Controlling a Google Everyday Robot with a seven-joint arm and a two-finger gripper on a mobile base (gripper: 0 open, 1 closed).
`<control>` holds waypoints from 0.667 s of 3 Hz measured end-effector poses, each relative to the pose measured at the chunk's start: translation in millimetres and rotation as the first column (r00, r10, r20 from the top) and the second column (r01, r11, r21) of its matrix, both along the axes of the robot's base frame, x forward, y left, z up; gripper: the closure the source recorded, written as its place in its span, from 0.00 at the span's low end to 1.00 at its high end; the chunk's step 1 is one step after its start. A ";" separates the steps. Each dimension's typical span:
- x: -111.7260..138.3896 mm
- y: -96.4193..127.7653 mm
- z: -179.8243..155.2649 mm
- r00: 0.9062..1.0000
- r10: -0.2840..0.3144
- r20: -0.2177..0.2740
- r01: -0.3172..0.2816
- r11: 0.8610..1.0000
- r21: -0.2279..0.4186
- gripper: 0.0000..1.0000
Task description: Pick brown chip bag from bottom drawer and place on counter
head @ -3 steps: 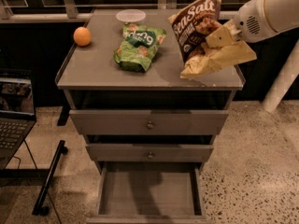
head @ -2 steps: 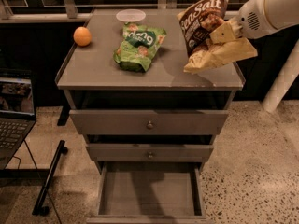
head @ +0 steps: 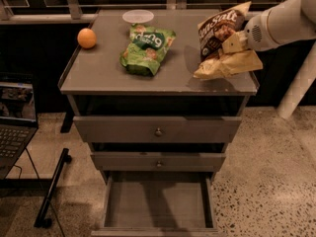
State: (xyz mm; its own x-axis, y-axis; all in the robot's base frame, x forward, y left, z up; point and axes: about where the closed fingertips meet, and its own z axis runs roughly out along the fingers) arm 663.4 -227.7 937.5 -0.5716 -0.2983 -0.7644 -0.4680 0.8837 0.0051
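At the upper right of the frame, the gripper [head: 234, 43] is clamped on the brown chip bag [head: 217, 31], with a cream finger pressed against the bag's right side. The white arm [head: 282, 21] reaches in from the right edge of the frame.

The bag stands tilted over the right part of the counter [head: 98, 75], its lettered top end pointing up and its cream-yellow lower end crumpled just above the surface. It cannot be told whether that lower end touches the counter. A dark shadow lies on the counter to the left of the bag.

A green chip bag [head: 146, 48] lies flat near the middle of the counter, apart from the brown one. Just behind it, at the back edge, sits a shallow white dish [head: 138, 16]. An orange [head: 87, 38] rests toward the counter's left side, well apart from both bags.

Below the counter, the top drawer [head: 158, 130] and the middle drawer [head: 158, 161] are closed, each with a round knob. The bottom drawer [head: 158, 204] is pulled out toward the bottom of the frame, showing a plain grey tray. A laptop [head: 15, 120] sits open at the left edge, above a speckled floor [head: 266, 181].
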 end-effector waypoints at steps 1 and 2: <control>0.4 1.7 -0.6 1.000 -0.005 -0.004 0.005 1.000 0.008 0.81; 0.4 1.7 -0.6 1.000 -0.005 -0.004 0.005 1.000 0.008 0.59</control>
State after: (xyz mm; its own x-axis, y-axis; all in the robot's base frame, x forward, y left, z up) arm 663.8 -225.9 936.9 -0.5757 -0.2896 -0.7646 -0.4638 0.8859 0.0137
